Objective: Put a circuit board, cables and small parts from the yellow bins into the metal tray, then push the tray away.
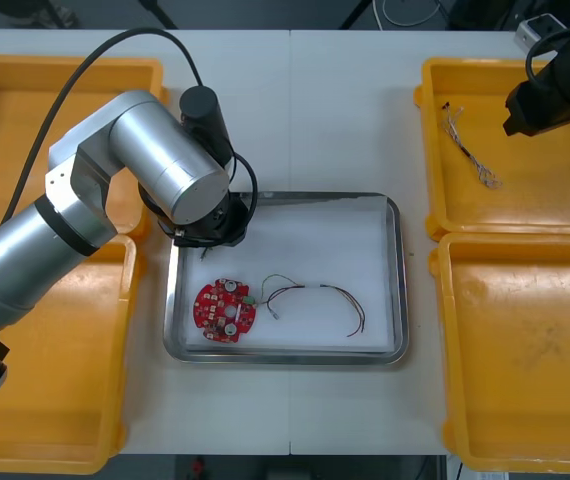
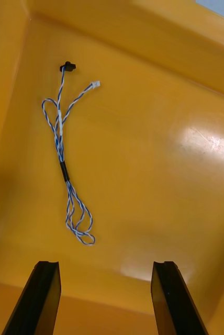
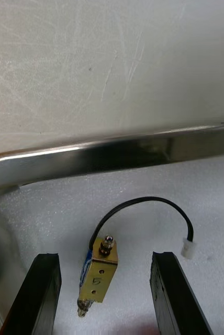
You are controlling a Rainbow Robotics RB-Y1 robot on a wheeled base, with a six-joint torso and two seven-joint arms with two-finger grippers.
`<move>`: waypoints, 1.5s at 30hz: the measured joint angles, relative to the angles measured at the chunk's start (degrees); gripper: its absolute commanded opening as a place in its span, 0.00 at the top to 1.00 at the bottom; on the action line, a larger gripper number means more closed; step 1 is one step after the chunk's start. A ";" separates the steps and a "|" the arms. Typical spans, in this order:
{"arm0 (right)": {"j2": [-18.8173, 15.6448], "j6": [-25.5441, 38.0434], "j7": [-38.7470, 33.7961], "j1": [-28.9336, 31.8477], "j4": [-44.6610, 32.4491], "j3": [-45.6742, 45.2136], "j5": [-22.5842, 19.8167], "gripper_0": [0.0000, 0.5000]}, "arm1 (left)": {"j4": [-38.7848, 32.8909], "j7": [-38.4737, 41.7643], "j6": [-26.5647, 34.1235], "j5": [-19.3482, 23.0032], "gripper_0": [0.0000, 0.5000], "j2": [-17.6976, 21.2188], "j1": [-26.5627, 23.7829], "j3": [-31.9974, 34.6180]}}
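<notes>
The metal tray (image 1: pixel 397 280), white inside, holds a round red circuit board (image 1: pixel 225 308) and a thin dark cable (image 1: pixel 315 296). My left arm (image 1: pixel 165 160) hangs over the tray's far left corner. There my left gripper (image 3: pixel 104 296) is open, and a small metal part (image 3: pixel 98 277) with a black lead and a white plug lies loose on the lining between its fingers. My right gripper (image 2: pixel 104 298) is open above the far right yellow bin (image 1: pixel 555 200). A twisted blue and white cable (image 2: pixel 65 162) lies on the bin floor ahead of its fingers, also visible from the front (image 1: pixel 470 152).
The near right yellow bin (image 1: pixel 525 350) and the two left bins (image 1: pixel 25 120) flank the tray. The tray's shiny rim (image 3: pixel 117 152) runs just beyond the left fingers, with bare table (image 1: pixel 315 110) past it.
</notes>
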 measured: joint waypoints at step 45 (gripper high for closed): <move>4.96 -23.83 1.68 -5.20 29.14 5.49 -0.08 0.73 | 16.69 0.00 16.31 1.65 0.00 6.84 -8.27 32.01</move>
